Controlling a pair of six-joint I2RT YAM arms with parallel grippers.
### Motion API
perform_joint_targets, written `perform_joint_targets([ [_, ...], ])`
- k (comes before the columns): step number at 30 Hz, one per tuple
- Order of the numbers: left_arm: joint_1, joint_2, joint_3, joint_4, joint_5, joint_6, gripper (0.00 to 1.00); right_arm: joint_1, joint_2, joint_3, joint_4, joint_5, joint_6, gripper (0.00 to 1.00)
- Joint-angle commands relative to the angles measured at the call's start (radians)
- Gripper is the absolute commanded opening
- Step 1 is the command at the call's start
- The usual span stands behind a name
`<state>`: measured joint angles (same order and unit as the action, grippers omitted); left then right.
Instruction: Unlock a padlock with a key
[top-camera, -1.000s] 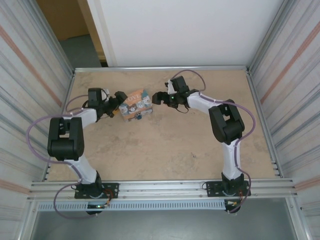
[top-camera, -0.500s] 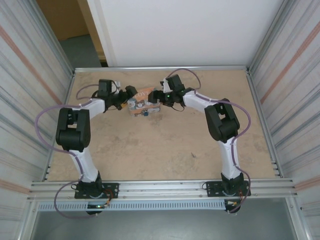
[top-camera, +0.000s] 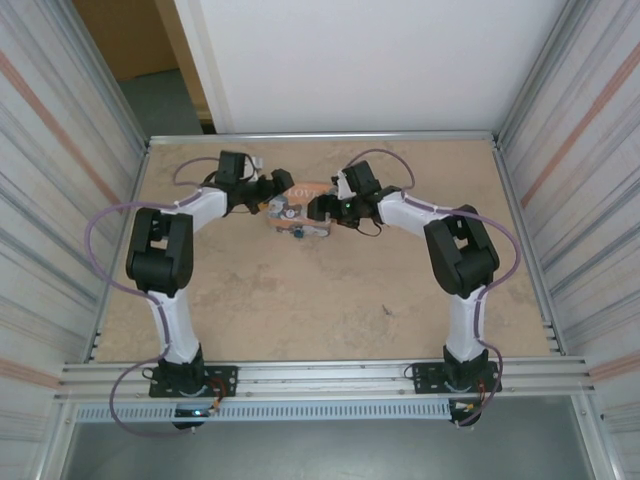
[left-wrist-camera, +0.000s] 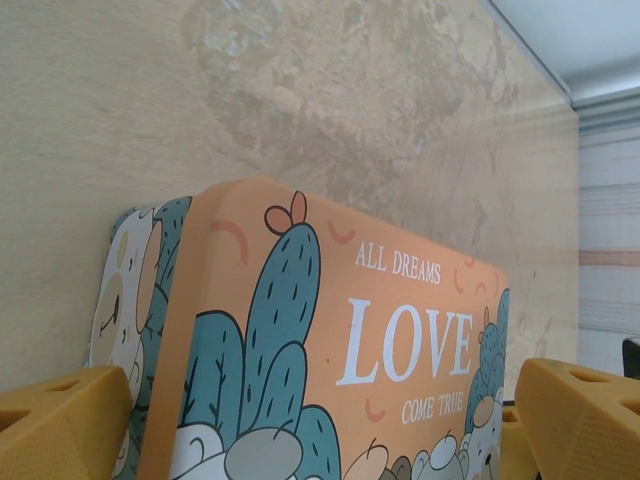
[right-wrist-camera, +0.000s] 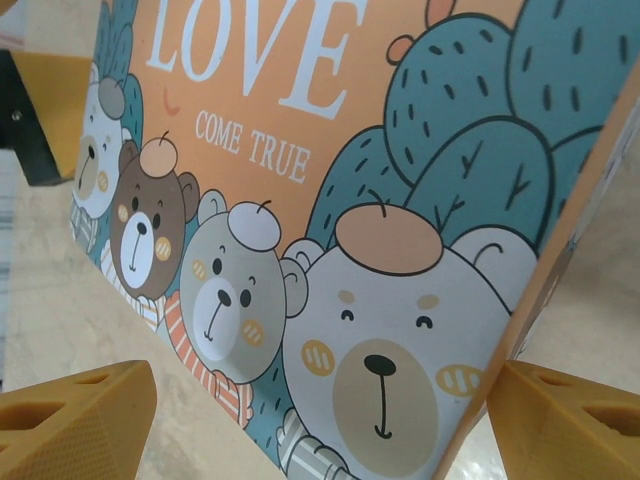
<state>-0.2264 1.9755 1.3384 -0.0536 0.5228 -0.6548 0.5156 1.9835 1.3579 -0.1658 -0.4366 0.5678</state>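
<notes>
The orange-and-teal "LOVE" box (top-camera: 301, 196) sits at the back middle of the table, flat between both grippers. The tiny dark blue padlock (top-camera: 296, 231) shows at the box's near side. My left gripper (top-camera: 281, 186) meets the box from the left. In its wrist view the box (left-wrist-camera: 400, 330) spans the gap of the left gripper (left-wrist-camera: 320, 425), whose yellow fingers (left-wrist-camera: 60, 420) are spread wide. My right gripper (top-camera: 316, 207) is at the box's right end. It stands open (right-wrist-camera: 320, 425), and a corner of the box (right-wrist-camera: 300, 200) touches its right finger (right-wrist-camera: 575, 425).
The tan table (top-camera: 330, 300) is bare in front of the box. Ribbed metal walls (top-camera: 60, 200) close both sides, and a raised rim (top-camera: 320, 136) runs along the back. An aluminium rail (top-camera: 320, 375) carries the arm bases at the near edge.
The box has slid to the right and a little back, and now lies straighter. My left gripper followed it rightward. My right gripper came up against the box's right end.
</notes>
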Motion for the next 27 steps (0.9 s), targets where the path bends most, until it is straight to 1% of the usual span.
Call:
perform_joint_targets([
  [1,-0.057,0.022,0.040,-0.046,0.068,0.019,0.99,0.018,-0.061,-0.036,0.020,0.006,-0.009,0.85],
  [6,-0.060,0.023,0.049,-0.056,0.047,0.022,0.99,0.005,-0.089,-0.076,0.018,0.068,0.004,0.88],
  [10,-0.042,0.013,0.060,-0.082,0.023,0.036,0.99,-0.014,-0.111,-0.102,0.010,0.108,0.012,0.94],
  [12,-0.024,0.001,0.058,-0.089,0.011,0.038,0.99,-0.023,-0.128,-0.117,-0.001,0.128,0.011,1.00],
  [16,0.010,-0.049,0.046,-0.115,-0.016,0.063,0.99,-0.036,-0.182,-0.150,-0.033,0.172,-0.007,1.00],
  [20,0.028,-0.139,-0.001,-0.134,-0.039,0.101,0.99,-0.054,-0.273,-0.197,-0.092,0.216,-0.038,1.00],
  [23,0.029,-0.217,-0.050,-0.158,-0.068,0.130,0.99,-0.063,-0.360,-0.235,-0.169,0.245,-0.066,0.98],
  [27,0.026,-0.347,-0.159,-0.143,-0.087,0.135,0.99,-0.065,-0.482,-0.271,-0.332,0.303,-0.117,0.95],
])
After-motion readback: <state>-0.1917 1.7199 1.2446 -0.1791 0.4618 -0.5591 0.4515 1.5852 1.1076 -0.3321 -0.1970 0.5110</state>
